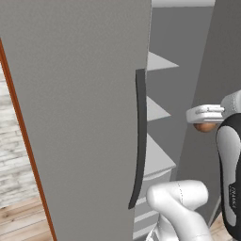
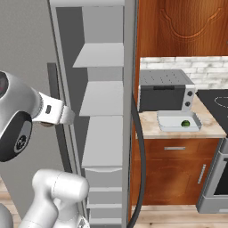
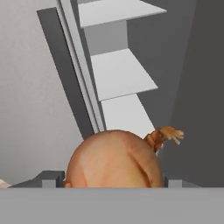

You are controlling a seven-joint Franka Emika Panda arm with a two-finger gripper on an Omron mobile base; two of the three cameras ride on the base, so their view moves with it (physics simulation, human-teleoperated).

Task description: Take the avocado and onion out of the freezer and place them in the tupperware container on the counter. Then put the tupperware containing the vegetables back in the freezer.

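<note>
My gripper [image 3: 114, 183] is shut on the orange-brown onion [image 3: 116, 159], which bulges between the two fingers. The gripper holds it in the air in front of the open freezer [image 2: 102, 98], whose pale shelves [image 3: 120, 72] are bare. From the left base camera, the onion [image 1: 205, 127] peeks out under the white hand [image 1: 204, 114], right of the door handle [image 1: 140, 141]. The dark green avocado [image 2: 185, 123] lies in the tupperware container [image 2: 165, 121] on the counter [image 2: 149, 128], right of the freezer.
The freezer door [image 1: 70, 117] stands swung open on my right. A grey toaster oven [image 2: 164, 91] sits behind the tupperware. A black stovetop [image 2: 218, 103] and the oven front border the counter's right end. Wooden cabinets [image 2: 178, 171] run under the counter.
</note>
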